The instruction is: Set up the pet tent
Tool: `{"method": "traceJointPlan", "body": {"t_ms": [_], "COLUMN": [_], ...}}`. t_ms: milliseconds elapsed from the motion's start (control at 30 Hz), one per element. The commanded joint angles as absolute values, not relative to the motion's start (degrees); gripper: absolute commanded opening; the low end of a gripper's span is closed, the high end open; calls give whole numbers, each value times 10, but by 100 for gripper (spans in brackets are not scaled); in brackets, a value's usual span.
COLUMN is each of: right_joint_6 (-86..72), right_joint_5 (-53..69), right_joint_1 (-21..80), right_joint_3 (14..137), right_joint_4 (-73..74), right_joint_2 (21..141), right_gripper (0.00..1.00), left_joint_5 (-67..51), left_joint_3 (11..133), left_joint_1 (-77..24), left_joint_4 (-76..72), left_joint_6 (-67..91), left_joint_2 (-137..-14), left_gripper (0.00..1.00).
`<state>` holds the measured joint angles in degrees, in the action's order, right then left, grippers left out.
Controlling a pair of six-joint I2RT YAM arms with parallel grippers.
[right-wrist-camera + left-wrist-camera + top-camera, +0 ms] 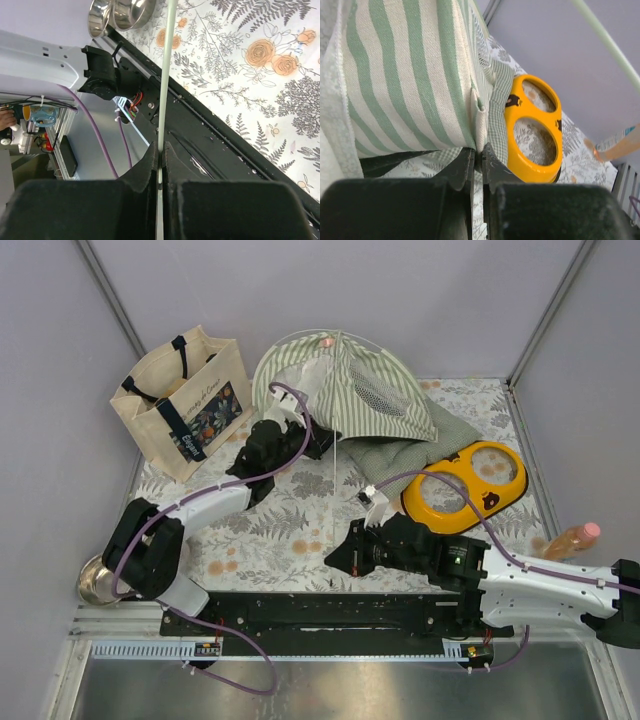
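The pet tent [345, 385], green-and-white striped with a mesh panel, lies half raised at the back of the table. My left gripper [316, 445] is at its near lower edge. In the left wrist view the left gripper [479, 152] is shut on a corner of the striped tent fabric [405, 85]. My right gripper [333, 558] is near the table's front edge, shut on a thin pale pole [165, 75] that runs up toward the tent [330, 490]. In the right wrist view the right gripper [161, 150] has its jaws closed around the pole.
A beige tote bag [185, 400] stands back left. A green checked cushion [405, 450] lies under the tent's right side. A yellow double bowl [465, 485] is at right, also in the left wrist view [535, 130]. A steel bowl [95, 580] is front left, a bottle [572, 540] front right.
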<state>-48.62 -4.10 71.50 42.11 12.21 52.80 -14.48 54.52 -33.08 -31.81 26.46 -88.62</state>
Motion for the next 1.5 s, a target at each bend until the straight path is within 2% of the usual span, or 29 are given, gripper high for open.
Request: {"method": "traceJointPlan", "body": {"t_ms": [0,367,667,1033,1467], "right_joint_6": [-500,-518,-459,-401,-338], "right_joint_5": [-123,-174,-196,-264,-350], "right_joint_1": [706,704,702,700,699], "right_joint_3": [468,483,543,551,564], "right_joint_4": [108,94,-32,-206,-303], "right_joint_2": [526,537,578,655,700], "right_gripper": [0,0,0,0,0], "left_joint_5": [-207,-186,-162,-182,-186], "left_joint_3": [498,381,338,271,263], "left_joint_1": [-344,-359,-389,-391,-392], "left_joint_4": [-281,-260,-96,-12,58], "left_joint_6": [225,298,319,358,360], "left_joint_2": [-852,-739,-618,-483,-425], "left_gripper": [0,0,0,0,0]}}
